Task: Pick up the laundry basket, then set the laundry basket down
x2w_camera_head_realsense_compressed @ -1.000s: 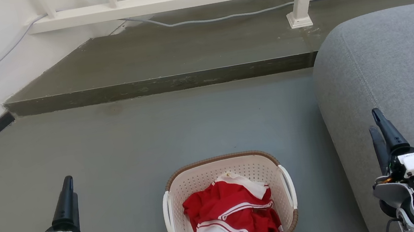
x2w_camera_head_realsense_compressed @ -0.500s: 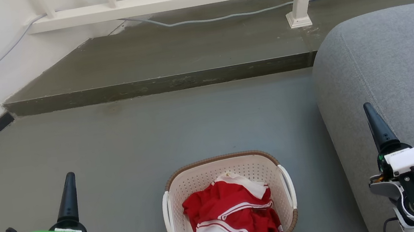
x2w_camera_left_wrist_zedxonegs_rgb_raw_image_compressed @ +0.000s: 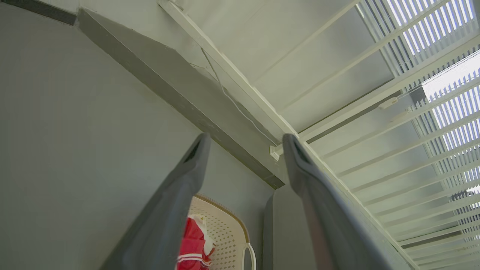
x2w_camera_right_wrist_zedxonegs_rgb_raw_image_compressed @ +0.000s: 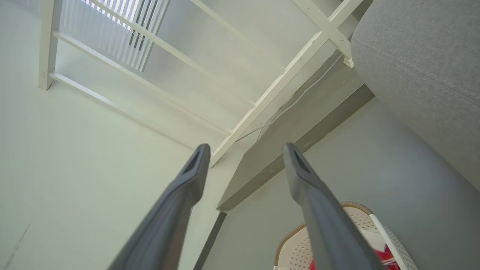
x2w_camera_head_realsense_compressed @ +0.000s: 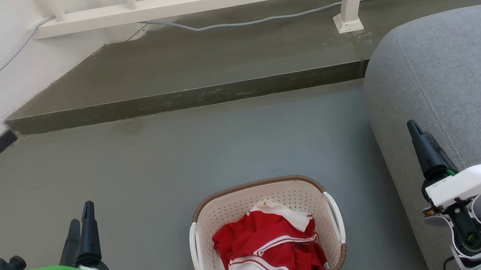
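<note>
Soft even daylight, sharp focus, wide-angle wrist distortion.

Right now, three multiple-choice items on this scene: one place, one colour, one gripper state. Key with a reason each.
1. Where is the laundry basket?
A. On the raised step.
B. On the floor beside the grey sofa.
C. On top of the sofa.

2. What colour is most of the clothing in it?
A. Blue.
B. Black.
C. Red.

3. How are the left gripper and right gripper?
A. Both open, empty.
B. Both shut on the handles.
C. Left shut on the rim.

Key:
1 B, the head view shows it on the floor next to the sofa.
2 C, red fabric with white trim lies in it.
3 A, each wrist view shows the jaws apart with nothing between them.
</note>
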You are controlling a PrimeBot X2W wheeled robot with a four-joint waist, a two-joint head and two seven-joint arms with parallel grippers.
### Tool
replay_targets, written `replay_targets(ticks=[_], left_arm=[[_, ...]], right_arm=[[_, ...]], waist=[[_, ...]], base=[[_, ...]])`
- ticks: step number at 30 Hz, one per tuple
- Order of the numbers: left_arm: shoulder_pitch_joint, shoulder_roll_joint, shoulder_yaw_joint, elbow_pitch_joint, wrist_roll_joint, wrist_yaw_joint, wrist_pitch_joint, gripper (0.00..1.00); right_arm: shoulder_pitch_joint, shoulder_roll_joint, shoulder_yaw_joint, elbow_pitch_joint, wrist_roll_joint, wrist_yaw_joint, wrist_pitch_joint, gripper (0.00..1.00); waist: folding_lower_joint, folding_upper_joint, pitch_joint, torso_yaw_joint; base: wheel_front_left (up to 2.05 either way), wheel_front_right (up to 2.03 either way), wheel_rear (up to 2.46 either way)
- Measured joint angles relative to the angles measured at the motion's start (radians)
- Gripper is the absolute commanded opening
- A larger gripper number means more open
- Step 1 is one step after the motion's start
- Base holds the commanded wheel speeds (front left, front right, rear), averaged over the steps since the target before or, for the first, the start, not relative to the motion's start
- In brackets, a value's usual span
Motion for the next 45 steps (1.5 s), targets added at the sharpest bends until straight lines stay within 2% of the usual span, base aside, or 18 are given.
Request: replay_targets(ticks=[7, 17, 23, 45], left_arm=[[-0.004, 0.002, -0.003, -0.006, 0.116, 0.013, -0.025, 1.00], [-0.005, 0.001, -0.015, -0.018, 0.263, 0.022, -0.058, 1.00], [-0.005, -0.002, -0.018, -0.029, 0.345, 0.022, -0.079, 1.00], [-0.005, -0.018, -0.021, -0.037, 0.605, 0.017, -0.161, 1.00]], right_arm=[[-0.005, -0.001, 0.028, -0.011, -0.135, -0.032, -0.025, 1.00], [-0.006, 0.000, 0.065, -0.025, -0.291, -0.053, -0.061, 1.00], [-0.006, 0.000, 0.075, -0.024, -0.382, -0.085, -0.078, 1.00], [-0.007, 0.001, 0.133, -0.019, -0.691, -0.136, -0.158, 1.00]], waist=[[0.0000, 0.0000, 0.000, 0.002], [0.0000, 0.0000, 0.001, 0.003], [0.0000, 0.0000, 0.001, 0.004], [0.0000, 0.0000, 0.002, 0.009]], base=[[0.00, 0.00, 0.00], [0.00, 0.00, 0.00], [0.00, 0.00, 0.00], [0.00, 0.00, 0.00]])
